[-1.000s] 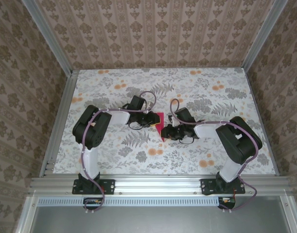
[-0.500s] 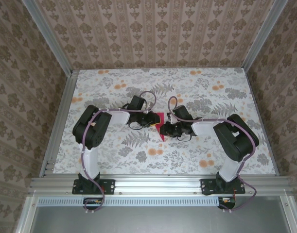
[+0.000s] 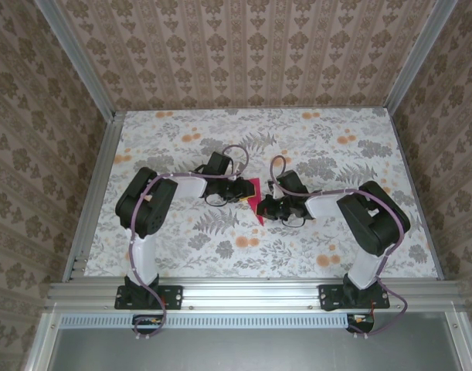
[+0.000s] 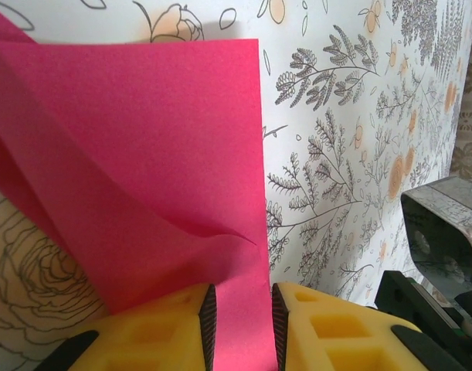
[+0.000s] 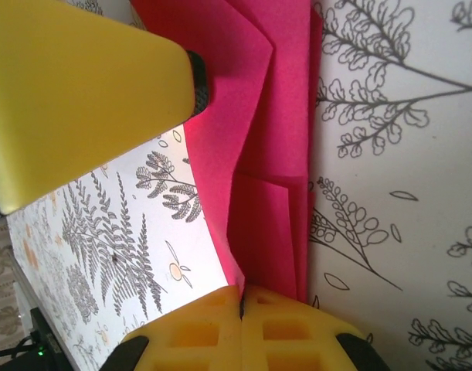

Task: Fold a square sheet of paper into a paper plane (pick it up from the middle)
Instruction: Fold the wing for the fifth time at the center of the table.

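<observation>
The square sheet of paper point(image 3: 254, 188), bright magenta-pink, lies folded into overlapping layers between the two grippers, with a point toward the near side. My left gripper point(image 4: 242, 297) stands with its jaws a little apart, and a flat strip of the paper point(image 4: 143, 170) shows in the gap between the yellow fingers. My right gripper point(image 5: 241, 292) is shut, with a raised fold edge of the paper point(image 5: 274, 154) pinched between its fingertips. Seen from above, the left gripper point(image 3: 244, 198) and the right gripper point(image 3: 264, 207) meet at the sheet from opposite sides.
The floral-patterned table point(image 3: 336, 154) is walled by patterned panels and an aluminium frame point(image 3: 96, 193). A yellow finger of the left gripper point(image 5: 81, 100) hangs close over the paper in the right wrist view. The right arm's body point(image 4: 444, 232) sits just right of the left fingers.
My right gripper has closed its jaws onto the fold of the pink paper after shifting slightly right and toward the near side. The left gripper has stayed where it was.
</observation>
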You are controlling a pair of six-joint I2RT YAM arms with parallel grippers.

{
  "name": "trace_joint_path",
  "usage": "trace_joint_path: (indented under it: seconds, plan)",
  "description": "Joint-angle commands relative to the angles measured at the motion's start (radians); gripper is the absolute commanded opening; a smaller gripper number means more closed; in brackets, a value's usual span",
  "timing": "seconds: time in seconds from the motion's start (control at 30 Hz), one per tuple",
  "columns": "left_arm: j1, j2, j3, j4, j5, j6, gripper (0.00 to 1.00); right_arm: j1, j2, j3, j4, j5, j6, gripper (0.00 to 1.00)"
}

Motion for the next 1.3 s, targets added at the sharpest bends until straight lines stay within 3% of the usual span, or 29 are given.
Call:
trace_joint_path:
  seconds: [0.0, 0.5, 1.27]
  plan:
    - [0.005, -0.046, 0.013, -0.003, 0.003, 0.036, 0.3, -0.015, 0.008, -0.042, 0.033, -0.012, 0.054, 0.02]
    - [0.013, -0.097, -0.074, 0.11, 0.026, 0.051, 0.33, -0.07, 0.031, -0.149, 0.382, -0.198, 0.246, 0.0]
    - [-0.008, 0.022, 0.035, 0.031, 0.013, 0.08, 0.31, -0.097, 0.042, -0.201, 0.442, -0.212, 0.305, 0.0]
